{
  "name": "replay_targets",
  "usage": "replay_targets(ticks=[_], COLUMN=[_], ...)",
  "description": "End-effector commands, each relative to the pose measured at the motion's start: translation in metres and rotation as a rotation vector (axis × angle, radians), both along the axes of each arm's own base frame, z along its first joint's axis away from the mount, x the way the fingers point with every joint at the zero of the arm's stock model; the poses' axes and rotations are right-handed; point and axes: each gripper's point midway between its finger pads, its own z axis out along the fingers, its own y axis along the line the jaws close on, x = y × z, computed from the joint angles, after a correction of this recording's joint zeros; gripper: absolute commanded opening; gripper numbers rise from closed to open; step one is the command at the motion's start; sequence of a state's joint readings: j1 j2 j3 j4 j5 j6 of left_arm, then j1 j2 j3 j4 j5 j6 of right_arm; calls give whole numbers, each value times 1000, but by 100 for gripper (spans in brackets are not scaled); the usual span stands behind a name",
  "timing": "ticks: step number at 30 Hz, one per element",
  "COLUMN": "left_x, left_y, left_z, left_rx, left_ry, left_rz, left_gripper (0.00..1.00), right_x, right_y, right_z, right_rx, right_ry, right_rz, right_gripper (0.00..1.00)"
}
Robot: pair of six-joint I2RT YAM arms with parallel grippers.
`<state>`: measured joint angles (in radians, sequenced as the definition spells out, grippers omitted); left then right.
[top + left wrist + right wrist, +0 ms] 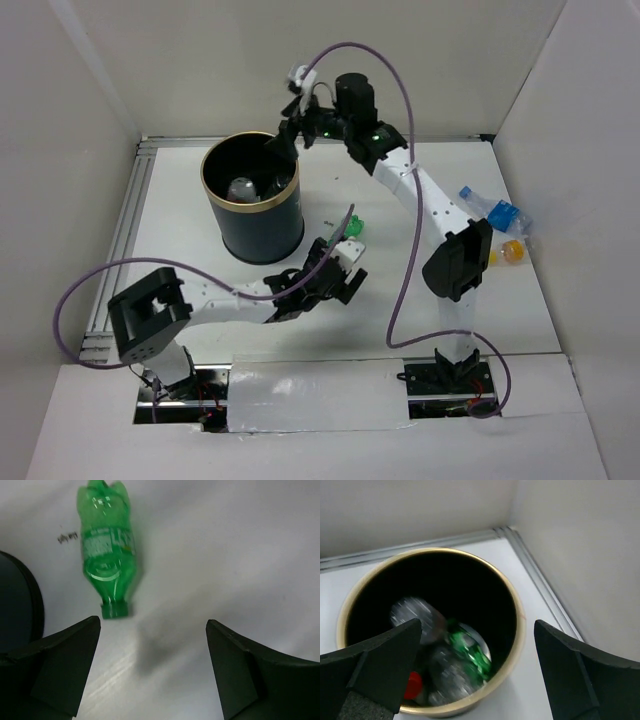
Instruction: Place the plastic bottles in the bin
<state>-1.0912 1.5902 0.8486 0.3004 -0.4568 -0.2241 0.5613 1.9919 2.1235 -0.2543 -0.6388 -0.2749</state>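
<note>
Several bottles (451,672) lie in the bin (516,605) near the far-left corner, with the right gripper (478,624) open and empty above. Not yet binned: a green bottle (106,550) mid-table before the open left gripper (153,622), and two clear bottles (497,214) at the right edge.

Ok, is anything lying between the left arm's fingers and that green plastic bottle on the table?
Nothing visible. Only bare white table lies between the left arm's open fingers and the capped end of the green plastic bottle. The dark gold-rimmed bin sits off to the side, out of that path.
</note>
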Motion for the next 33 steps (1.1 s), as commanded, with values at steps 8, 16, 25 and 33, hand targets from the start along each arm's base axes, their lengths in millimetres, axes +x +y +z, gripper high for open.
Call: replay_targets(ticks=[8, 16, 25, 33], left_x=[128, 123, 122, 136], left_y=[-18, -9, -36, 42], left_z=[-15, -65, 82, 295], left_rx=[155, 229, -15, -291], left_ry=[-53, 57, -45, -302], left_rz=[285, 280, 170, 300], left_gripper=[100, 49, 16, 19], right_x=[46, -39, -81, -103], right_y=[-304, -437, -455, -464], right_z=[0, -74, -157, -249], right_rx=[-2, -10, -150, -186], right_ry=[235, 447, 729, 1253], right_rz=[-631, -790, -786, -879], right_gripper=[100, 83, 66, 75])
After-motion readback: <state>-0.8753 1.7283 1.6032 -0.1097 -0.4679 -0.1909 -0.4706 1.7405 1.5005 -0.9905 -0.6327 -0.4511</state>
